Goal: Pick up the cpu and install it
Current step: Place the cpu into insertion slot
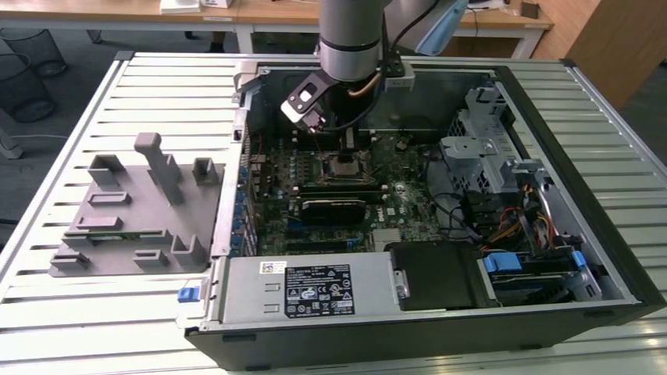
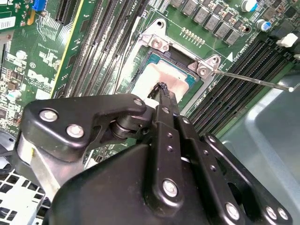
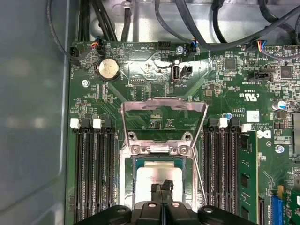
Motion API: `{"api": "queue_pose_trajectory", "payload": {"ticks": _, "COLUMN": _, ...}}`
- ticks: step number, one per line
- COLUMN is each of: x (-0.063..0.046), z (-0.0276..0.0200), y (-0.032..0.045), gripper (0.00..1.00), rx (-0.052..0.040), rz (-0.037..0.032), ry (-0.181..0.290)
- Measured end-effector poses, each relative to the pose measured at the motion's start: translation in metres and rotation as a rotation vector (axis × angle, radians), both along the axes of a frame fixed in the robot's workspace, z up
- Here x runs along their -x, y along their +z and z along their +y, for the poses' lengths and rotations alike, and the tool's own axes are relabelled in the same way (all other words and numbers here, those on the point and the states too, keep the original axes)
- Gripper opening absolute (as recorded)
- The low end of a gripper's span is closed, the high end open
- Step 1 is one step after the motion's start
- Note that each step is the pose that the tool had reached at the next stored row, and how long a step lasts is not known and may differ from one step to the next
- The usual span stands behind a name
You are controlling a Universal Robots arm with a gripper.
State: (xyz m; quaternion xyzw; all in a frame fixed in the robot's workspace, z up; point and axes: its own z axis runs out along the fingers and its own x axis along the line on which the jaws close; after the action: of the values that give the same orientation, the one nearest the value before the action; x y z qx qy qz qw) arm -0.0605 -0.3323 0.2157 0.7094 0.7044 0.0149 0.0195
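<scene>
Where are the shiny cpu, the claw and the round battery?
cpu (image 3: 157,172): first wrist view, on its silver top.
claw (image 3: 161,188): first wrist view, midway between its fingertips, just over the cpu.
round battery (image 3: 108,69): first wrist view, on the middle of its face.

**Gripper tip closed over the seated cpu**

The black gripper (image 2: 163,93) looms in the foreground, its fingers pressed together into one narrow tip just over the cpu (image 2: 164,74); whether they touch cannot be told. The cpu lies flat inside the socket frame (image 2: 159,43), pale metal top up. A thin lever (image 2: 253,80) runs from the frame's corner across the memory slots (image 2: 243,56). Green motherboard (image 2: 42,65) surrounds them, with a grey case wall (image 2: 267,136) beside
</scene>
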Motion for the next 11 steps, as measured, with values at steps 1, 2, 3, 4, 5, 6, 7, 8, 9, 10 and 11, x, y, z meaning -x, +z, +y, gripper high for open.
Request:
{"api": "queue_pose_trajectory", "payload": {"ticks": 1, "x": 0.0000, "z": 0.0000, "y": 0.0009, "gripper": 0.11, "rx": -0.0001, "rz": 0.0001, "ry": 0.000}}
{"api": "queue_pose_trajectory", "payload": {"ticks": 2, "x": 0.0000, "z": 0.0000, "y": 0.0018, "gripper": 0.11, "rx": 0.0000, "rz": 0.0002, "ry": 0.000}}
{"api": "queue_pose_trajectory", "payload": {"ticks": 3, "x": 0.0000, "z": 0.0000, "y": 0.0027, "gripper": 0.11, "rx": 0.0000, "rz": 0.0003, "ry": 0.000}}
{"api": "queue_pose_trajectory", "payload": {"ticks": 4, "x": 0.0000, "z": 0.0000, "y": 0.0036, "gripper": 0.11, "rx": 0.0000, "rz": 0.0004, "ry": 0.000}}
{"api": "queue_pose_trajectory", "payload": {"ticks": 5, "x": 0.0000, "z": 0.0000, "y": 0.0044, "gripper": 0.11, "rx": 0.0000, "rz": 0.0005, "ry": 0.000}}
{"api": "queue_pose_trajectory", "payload": {"ticks": 6, "x": 0.0000, "z": 0.0000, "y": 0.0051, "gripper": 0.11, "rx": 0.0000, "rz": 0.0005, "ry": 0.000}}
{"api": "queue_pose_trajectory", "payload": {"ticks": 7, "x": 0.0000, "z": 0.0000, "y": 0.0058, "gripper": 0.11, "rx": -0.0001, "rz": 0.0006, "ry": 0.000}}
{"api": "queue_pose_trajectory", "payload": {"ticks": 8, "x": 0.0000, "z": 0.0000, "y": 0.0065, "gripper": 0.11, "rx": 0.0000, "rz": 0.0006, "ry": 0.000}}
{"api": "queue_pose_trajectory", "payload": {"ticks": 9, "x": 0.0000, "z": 0.0000, "y": 0.0071, "gripper": 0.11, "rx": -0.0001, "rz": 0.0006, "ry": 0.000}}
{"api": "queue_pose_trajectory", "payload": {"ticks": 10, "x": 0.0000, "z": 0.0000, "y": 0.0075, "gripper": 0.11, "rx": -0.0001, "rz": 0.0005, "ry": 0.000}}
{"api": "queue_pose_trajectory", "payload": {"ticks": 11, "x": 0.0000, "z": 0.0000, "y": 0.0078, "gripper": 0.11, "rx": 0.0000, "rz": 0.0005, "ry": 0.000}}
